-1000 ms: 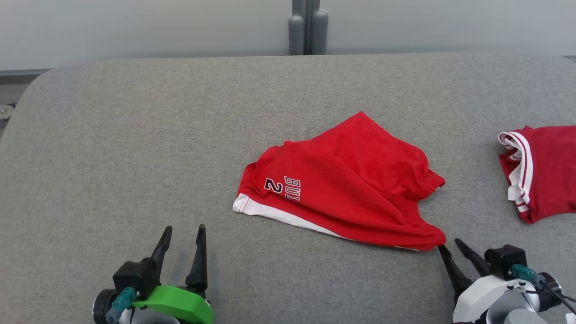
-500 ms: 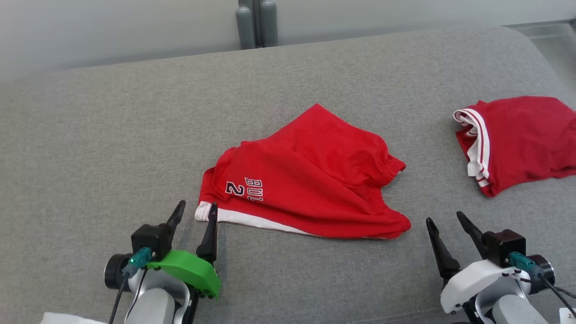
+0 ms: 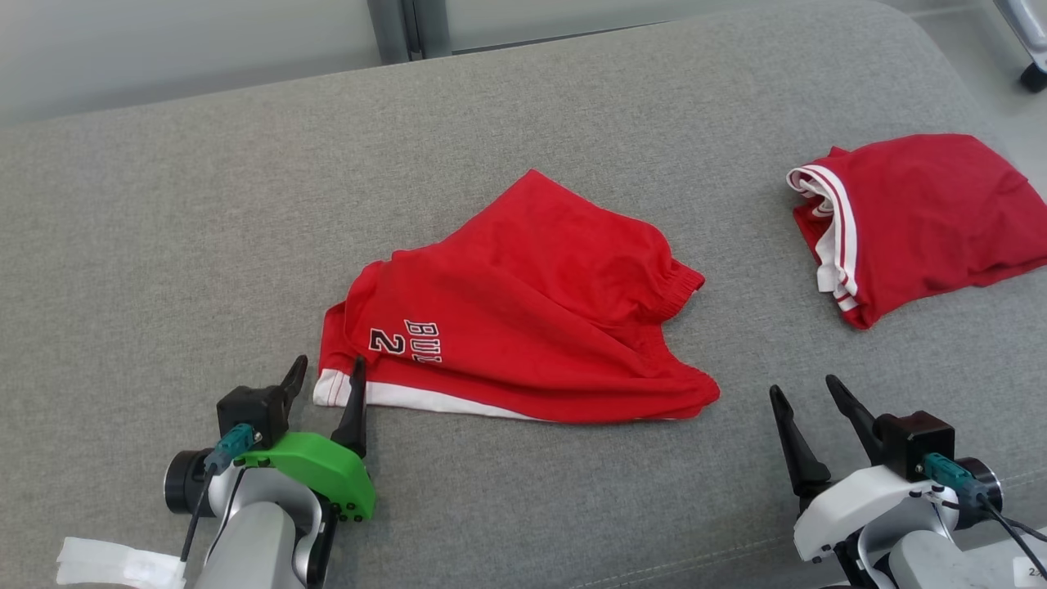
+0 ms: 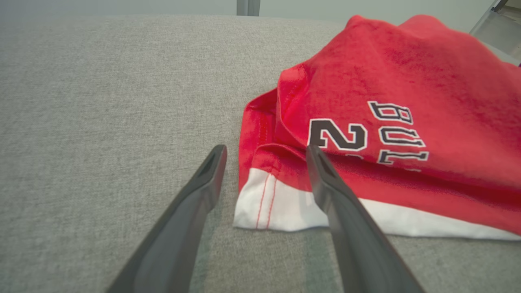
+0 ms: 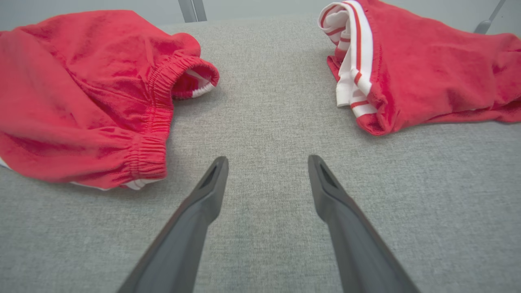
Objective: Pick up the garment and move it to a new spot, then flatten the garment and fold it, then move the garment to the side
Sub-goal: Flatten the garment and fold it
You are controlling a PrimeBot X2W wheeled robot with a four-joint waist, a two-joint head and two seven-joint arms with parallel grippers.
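Red shorts (image 3: 523,311) crumpled at mid-surface on grey upholstery (image 3: 164,204), lettered leg and white hem (image 4: 281,203) toward left gripper (image 3: 329,361), elastic waistband (image 5: 156,118) toward the right. Left gripper: fingers spread wide, straddling hem corner, one finger (image 4: 338,199) over white band, other over bare upholstery; nothing clamped, contact with cloth unclear. Right gripper (image 3: 802,388): fingers spread wide, empty, low over bare upholstery just off waistband end, between shorts and folded red garment with white stripes (image 3: 908,213).

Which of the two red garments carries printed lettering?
The crumpled red shorts beside the left gripper: dark letters and a 2. The folded red garment at right has striped trim instead.
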